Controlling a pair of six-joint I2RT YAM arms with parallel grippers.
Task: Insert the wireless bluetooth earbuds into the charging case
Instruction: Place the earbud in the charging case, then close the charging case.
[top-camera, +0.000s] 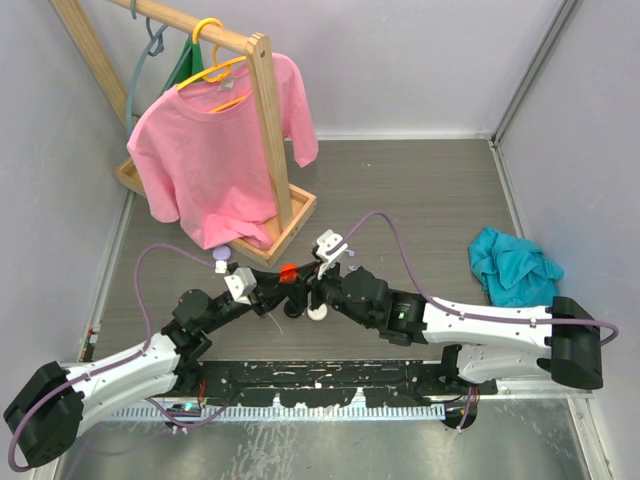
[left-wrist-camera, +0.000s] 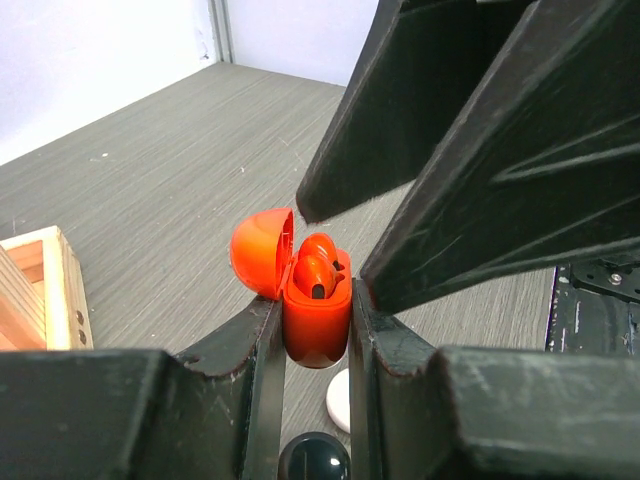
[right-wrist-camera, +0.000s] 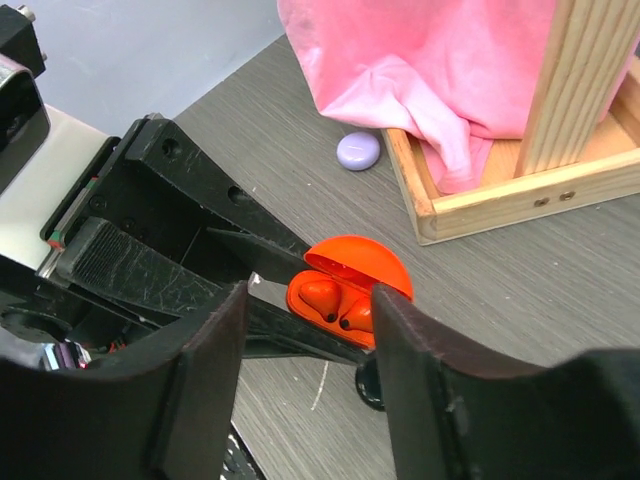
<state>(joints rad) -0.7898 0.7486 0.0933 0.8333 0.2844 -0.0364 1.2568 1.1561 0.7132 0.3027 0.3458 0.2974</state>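
1. Nearest the arm bases, a glossy black round case (left-wrist-camera: 315, 460) and a white round case (left-wrist-camera: 340, 400) lie on the grey wood-grain table (left-wrist-camera: 150, 200), just below the work. They play no part in this step.
2. The left gripper (left-wrist-camera: 312, 300) is pinched on the lower body of the orange-red plastic charging case (left-wrist-camera: 315, 340). It holds the case upright, with the hinged lid swung open to one side.
3. The orange-red earbuds (right-wrist-camera: 322, 298) lie side by side inside that case. In the left wrist view one looks slightly proud of its well, and I cannot tell whether it has seated fully.
4. The right gripper (right-wrist-camera: 310, 292) hangs over the open case with its jaws spread and nothing pinched between them. One finger is close beside the lid rim, but I cannot tell whether it touches.
5. The step in hand looks like letting go of a bud.
   - The right arm should draw straight away with no sideways drift, so it neither knocks the lid nor hooks the bud out.
   - The left clamp must brace the case firmly.
   - If a bud sits high, a gentle downward press would seat it.
6. Farther off are a lilac pebble-shaped case (right-wrist-camera: 358, 150), a wooden rack base (right-wrist-camera: 520, 195) and a hanging pink T-shirt (right-wrist-camera: 420, 60), all well apart from the work. A crumpled teal cloth (top-camera: 512, 262) lies far to the right.
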